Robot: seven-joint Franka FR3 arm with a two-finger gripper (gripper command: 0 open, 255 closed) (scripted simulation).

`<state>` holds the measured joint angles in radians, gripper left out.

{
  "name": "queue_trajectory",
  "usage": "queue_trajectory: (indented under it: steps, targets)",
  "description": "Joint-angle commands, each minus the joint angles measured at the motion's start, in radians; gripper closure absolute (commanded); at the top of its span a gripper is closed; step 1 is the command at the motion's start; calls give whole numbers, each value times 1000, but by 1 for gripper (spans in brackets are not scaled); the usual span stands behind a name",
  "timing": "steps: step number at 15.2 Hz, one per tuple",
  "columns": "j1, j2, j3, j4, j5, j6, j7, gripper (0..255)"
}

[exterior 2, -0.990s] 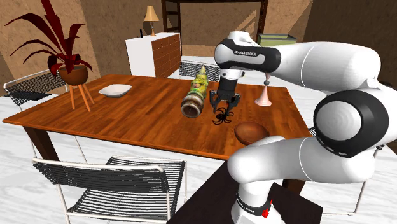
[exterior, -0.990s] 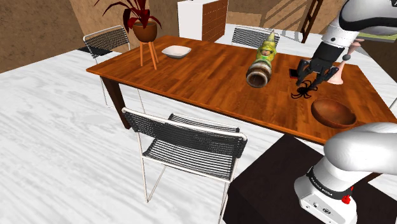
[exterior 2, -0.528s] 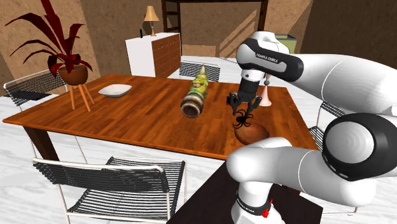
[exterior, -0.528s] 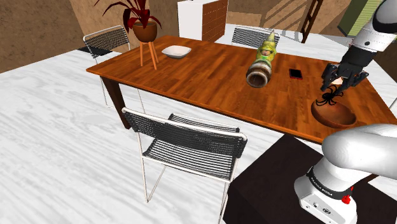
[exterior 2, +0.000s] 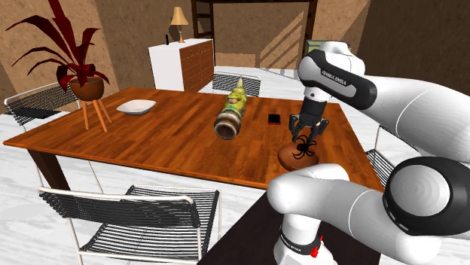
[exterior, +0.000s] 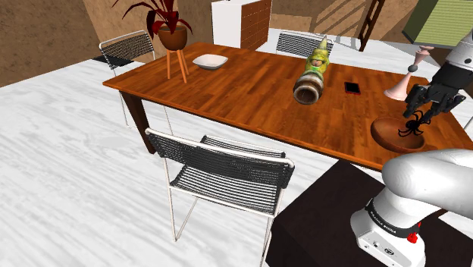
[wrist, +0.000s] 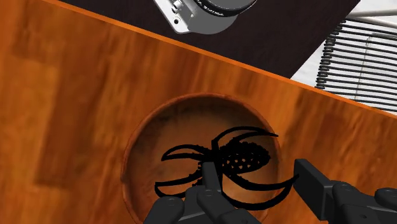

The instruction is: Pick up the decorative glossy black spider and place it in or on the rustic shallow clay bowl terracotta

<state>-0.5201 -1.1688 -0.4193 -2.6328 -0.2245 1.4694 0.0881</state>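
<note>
Warm brown wood is spreading under everything: the desk (exterior: 242, 91) is carrying the shallow brown bowl (exterior: 385, 136) near one corner. Above the bowl, the black end effector (wrist: 254, 173) is hanging with its fingers clamped on the spider (wrist: 245, 156), which is hovering over the bowl's hollow and not yet resting in it. We are judging the spider light, stiff and glossy, so probably slippery, with thin curved legs that could snag or snap. The body is looking like the safer place to grip. Its long axis is lying flat across the bowl, the plump dotted end nearer the bowl's rim, the narrow end over the bowl's middle.
</note>
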Motion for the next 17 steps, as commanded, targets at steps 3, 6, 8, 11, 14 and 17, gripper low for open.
queue_trajectory:
  steps: [3, 6, 8, 11, 14, 17]
  targets:
    - [-12, -12, -23, -55, -23, 42, -7, 255]
    - [-21, -22, -38, -97, -39, 74, -11, 255]
    - [-28, -27, -49, -125, -50, 95, -14, 255]
    - [-39, -33, -67, -165, -68, 129, -18, 255]
    - [-42, -34, -73, -178, -74, 140, -19, 255]
    - [-42, -34, -73, -178, -74, 140, -19, 255]
